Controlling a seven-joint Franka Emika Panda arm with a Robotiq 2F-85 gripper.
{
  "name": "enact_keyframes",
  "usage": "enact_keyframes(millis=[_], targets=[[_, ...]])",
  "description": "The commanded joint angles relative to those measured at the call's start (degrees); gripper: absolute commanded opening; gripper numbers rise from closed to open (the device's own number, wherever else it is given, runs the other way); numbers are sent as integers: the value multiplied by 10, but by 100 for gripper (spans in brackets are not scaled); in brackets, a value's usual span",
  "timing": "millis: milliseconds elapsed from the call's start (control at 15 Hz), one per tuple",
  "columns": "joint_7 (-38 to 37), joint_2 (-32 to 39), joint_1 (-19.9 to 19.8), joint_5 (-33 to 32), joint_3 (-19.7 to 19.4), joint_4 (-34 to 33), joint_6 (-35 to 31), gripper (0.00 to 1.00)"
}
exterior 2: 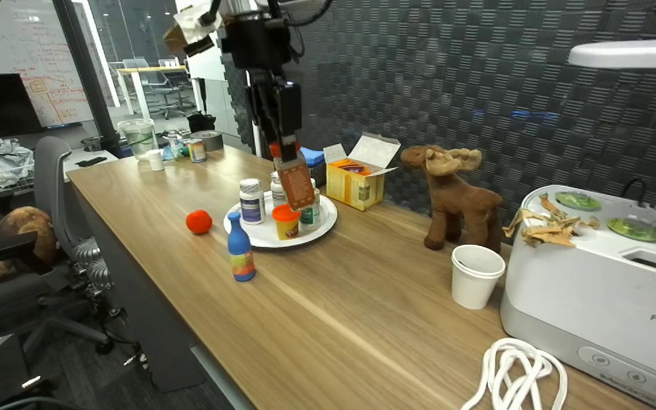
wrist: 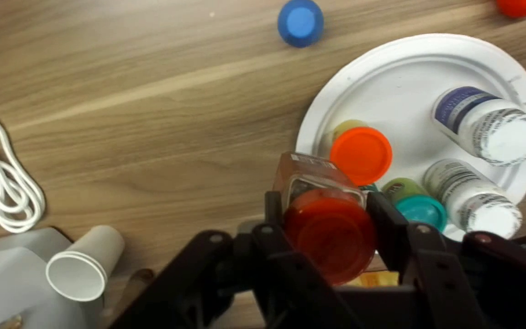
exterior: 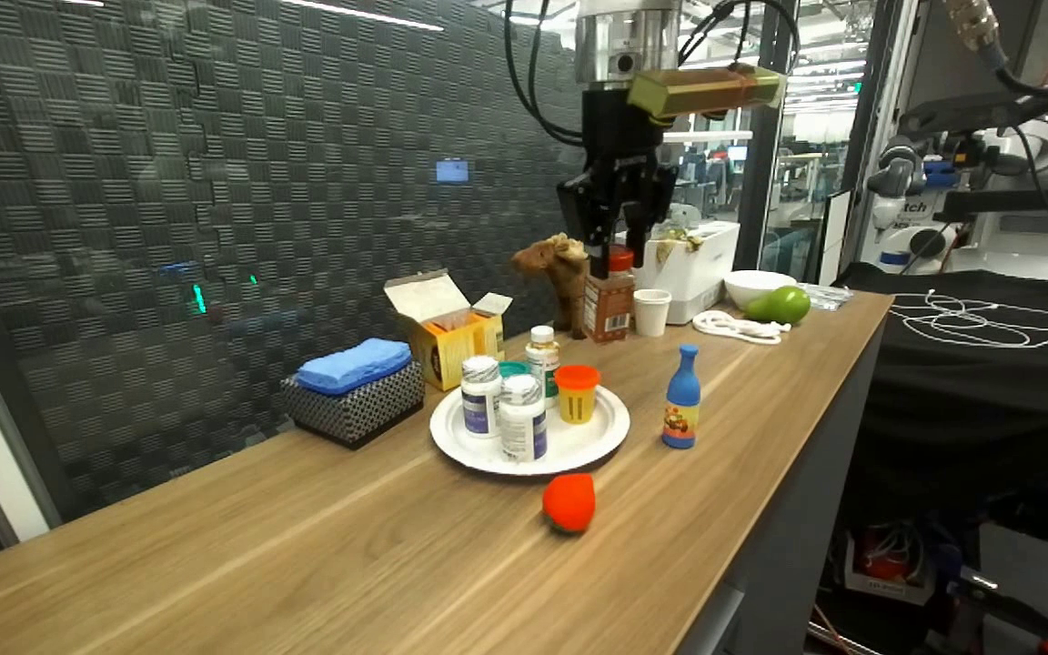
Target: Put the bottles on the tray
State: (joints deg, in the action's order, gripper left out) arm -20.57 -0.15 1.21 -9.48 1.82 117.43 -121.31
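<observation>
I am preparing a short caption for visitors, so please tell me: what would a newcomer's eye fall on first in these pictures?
Most likely the gripper, holding a red-capped brown bottle in the air near the white tray. Next, the small bottles and jars on that tray, and the bright red roundish object on the table beside it. The brown toy moose near the paper cups may also draw the eye.

The table [exterior: 351, 528] around the tray [exterior: 589, 441] looks bright to me, its shadows soft. Behind the tray, the dim wall [exterior: 306, 200] throws back blue and green glints [exterior: 199, 297]; well beyond, ceiling lights [exterior: 822, 68] glare white. Over the tray, my wrist view blurs my dark fingers [wrist: 388, 224] and makes upright bottles [wrist: 461, 107] seem to lean outward.
</observation>
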Motion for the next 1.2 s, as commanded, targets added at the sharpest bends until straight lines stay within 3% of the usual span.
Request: enact_keyframes(millis=[0, 400, 1133], targets=[[8, 11, 22, -18, 20, -40, 18, 24], [48, 22, 40, 8, 35, -48, 17, 24], [167, 76, 40, 78, 34, -47, 19, 24]])
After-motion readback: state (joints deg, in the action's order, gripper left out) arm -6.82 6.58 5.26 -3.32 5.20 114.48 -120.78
